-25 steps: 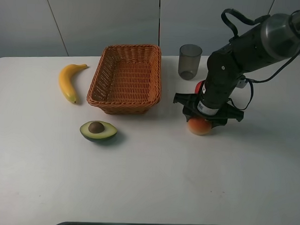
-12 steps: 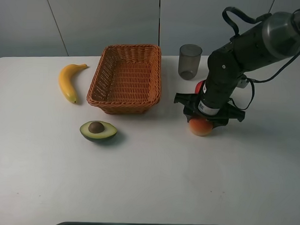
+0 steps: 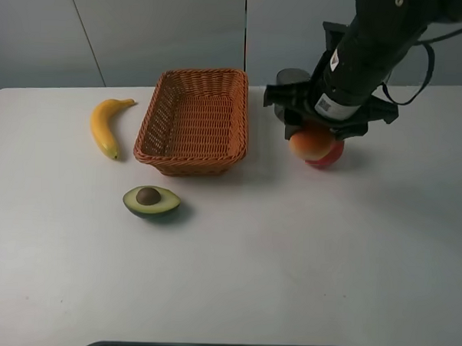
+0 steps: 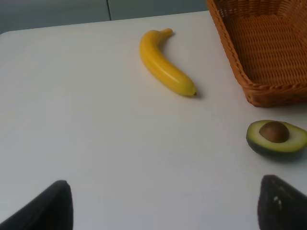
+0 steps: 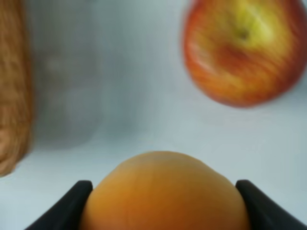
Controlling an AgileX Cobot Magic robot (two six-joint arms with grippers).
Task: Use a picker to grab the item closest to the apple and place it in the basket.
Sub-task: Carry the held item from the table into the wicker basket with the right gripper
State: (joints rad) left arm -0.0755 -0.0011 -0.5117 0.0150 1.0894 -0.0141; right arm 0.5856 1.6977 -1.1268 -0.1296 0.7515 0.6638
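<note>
My right gripper (image 3: 311, 138) is shut on a round orange fruit (image 3: 308, 143) and holds it in the air, above the table. In the right wrist view the orange fruit (image 5: 165, 191) fills the space between the two black fingers (image 5: 72, 206). The red-and-yellow apple (image 3: 331, 154) lies on the table just behind and below it; the right wrist view shows the apple (image 5: 244, 52) blurred. The wicker basket (image 3: 191, 165) stands to the left, with nothing in it. My left gripper (image 4: 165, 208) is open above bare table and is not seen in the high view.
A grey cup (image 3: 290, 74) stands behind the right arm, mostly hidden by it. A banana (image 3: 104, 125) lies left of the basket and a halved avocado (image 3: 151, 201) in front of it. The left wrist view shows the banana (image 4: 165, 72), avocado (image 4: 277, 136) and basket corner (image 4: 273, 93).
My right gripper has risen from the table with the orange fruit and moved toward the back. The apple, hidden behind the arm before, now shows.
</note>
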